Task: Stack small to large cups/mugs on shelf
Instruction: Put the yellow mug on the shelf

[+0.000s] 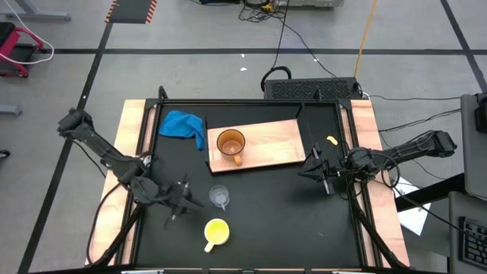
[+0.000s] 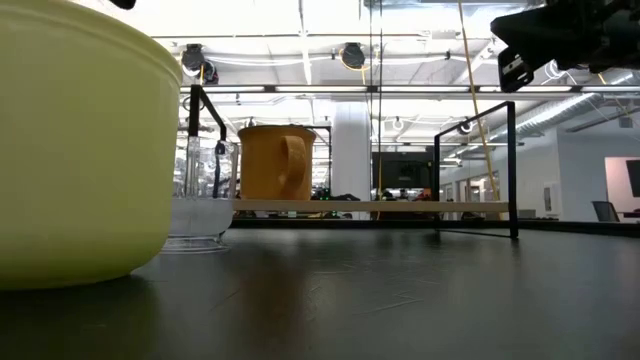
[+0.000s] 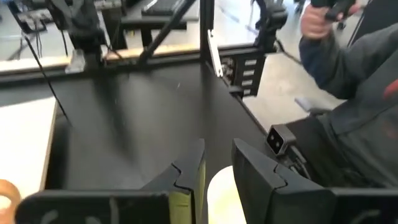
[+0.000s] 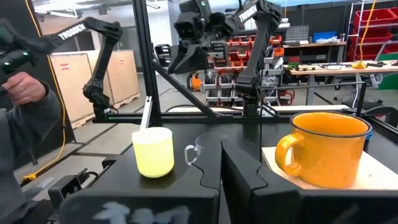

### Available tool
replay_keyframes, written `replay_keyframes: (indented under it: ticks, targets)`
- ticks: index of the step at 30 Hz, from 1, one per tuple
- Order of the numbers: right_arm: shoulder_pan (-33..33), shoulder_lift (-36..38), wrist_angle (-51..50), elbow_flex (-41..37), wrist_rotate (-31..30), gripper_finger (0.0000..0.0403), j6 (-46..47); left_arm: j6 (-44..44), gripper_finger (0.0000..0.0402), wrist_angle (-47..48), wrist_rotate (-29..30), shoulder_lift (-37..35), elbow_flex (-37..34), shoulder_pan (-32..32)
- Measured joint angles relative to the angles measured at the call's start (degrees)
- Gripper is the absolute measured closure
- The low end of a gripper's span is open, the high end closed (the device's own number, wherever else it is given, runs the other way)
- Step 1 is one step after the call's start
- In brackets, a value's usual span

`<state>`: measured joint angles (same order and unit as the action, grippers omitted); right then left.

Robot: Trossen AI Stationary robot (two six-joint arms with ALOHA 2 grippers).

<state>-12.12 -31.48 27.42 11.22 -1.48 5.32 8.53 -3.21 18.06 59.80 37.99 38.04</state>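
The orange-brown mug [image 1: 230,143] stands upright on the left part of the light-wood shelf board [image 1: 266,144]; it also shows in the right wrist view [image 4: 326,149]. The clear glass cup [image 1: 219,196] stands on the black table in front of the board. The yellow mug [image 1: 217,232] stands nearer the front edge, its handle toward the near left. My left gripper [image 1: 186,200] hovers left of the glass cup, narrowly open and empty. My right gripper [image 1: 312,166] hangs shut and empty off the board's right end.
A blue cloth [image 1: 184,125] lies at the table's far left beside the board. A black frame [image 1: 251,103] runs round the table's edges. A person holding a controller [image 3: 348,62] stands beside the table. Bare black tabletop [image 1: 297,221] lies at the near right.
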Motion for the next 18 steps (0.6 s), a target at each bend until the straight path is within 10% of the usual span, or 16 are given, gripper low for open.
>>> replay_keyframes:
  ticks: [18]
  targets:
    - [0.0, 0.0, -1.1, 0.0, 0.0, 0.0403, 0.5, -1.4, 0.0321, 21.8, -6.9, 19.4, 21.0, -0.9]
